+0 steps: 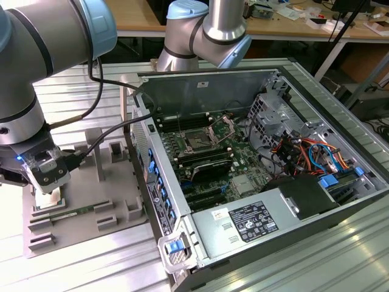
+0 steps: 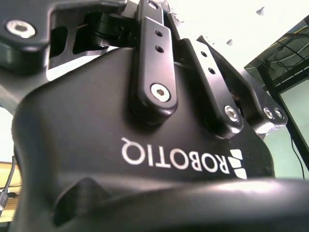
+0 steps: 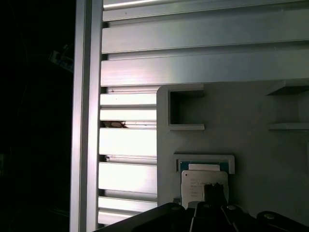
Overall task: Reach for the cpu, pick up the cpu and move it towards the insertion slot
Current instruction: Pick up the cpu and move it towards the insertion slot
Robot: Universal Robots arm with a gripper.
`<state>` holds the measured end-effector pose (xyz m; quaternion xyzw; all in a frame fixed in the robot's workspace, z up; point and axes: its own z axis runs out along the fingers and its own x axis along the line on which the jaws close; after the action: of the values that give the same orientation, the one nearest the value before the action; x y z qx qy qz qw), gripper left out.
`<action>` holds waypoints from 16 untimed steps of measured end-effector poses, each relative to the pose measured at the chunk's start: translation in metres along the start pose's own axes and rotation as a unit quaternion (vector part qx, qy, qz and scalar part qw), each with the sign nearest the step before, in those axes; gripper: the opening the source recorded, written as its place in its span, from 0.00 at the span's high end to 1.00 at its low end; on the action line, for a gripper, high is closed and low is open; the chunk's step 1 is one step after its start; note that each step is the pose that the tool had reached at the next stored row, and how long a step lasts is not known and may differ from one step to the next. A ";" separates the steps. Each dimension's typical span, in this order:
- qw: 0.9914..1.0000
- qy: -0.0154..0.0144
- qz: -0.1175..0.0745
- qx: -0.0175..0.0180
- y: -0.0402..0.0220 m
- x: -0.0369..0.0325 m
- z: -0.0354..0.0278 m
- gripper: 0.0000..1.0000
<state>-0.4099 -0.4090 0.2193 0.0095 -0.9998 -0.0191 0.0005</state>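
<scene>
Black end effector (image 2: 145,145) housing close up, white lettering (image 2: 176,159), bolted link bars (image 2: 153,72), bright backdrop

Whitish-silver on the cpu (image 3: 195,181); plain grey on the fixture plate (image 1: 115,182); green on the motherboard (image 1: 243,155); dark, silver-framed at the insertion slot (image 1: 197,142); silver with pale blue on the arm (image 1: 209,27); orange and blue on the cables (image 1: 307,152).

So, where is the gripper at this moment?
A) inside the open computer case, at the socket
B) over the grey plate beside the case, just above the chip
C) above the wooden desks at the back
B: in the exterior view the gripper hangs over the grey plate at that view's left, close above the chip, well apart from the computer case.
</scene>
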 end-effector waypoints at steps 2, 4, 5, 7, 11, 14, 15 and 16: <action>1.000 0.000 0.000 0.000 0.0000 0.0000 0.0001 0.89; 1.000 0.000 0.000 0.000 0.0000 0.0000 0.0001 0.89; 1.000 0.000 0.000 0.000 0.0000 0.0000 0.0001 0.83; 1.000 0.000 0.000 0.000 0.0000 0.0000 0.0001 0.71; 1.000 0.000 0.000 0.000 0.0000 0.0000 0.0002 0.52; 1.000 0.000 0.000 0.000 0.0000 0.0000 0.0002 0.46; 1.000 0.000 0.000 0.000 0.0000 0.0000 0.0003 0.46; 1.000 0.000 0.000 0.000 0.0000 0.0000 0.0003 0.46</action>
<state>-0.4099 -0.4090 0.2190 0.0096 -0.9998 -0.0191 0.0004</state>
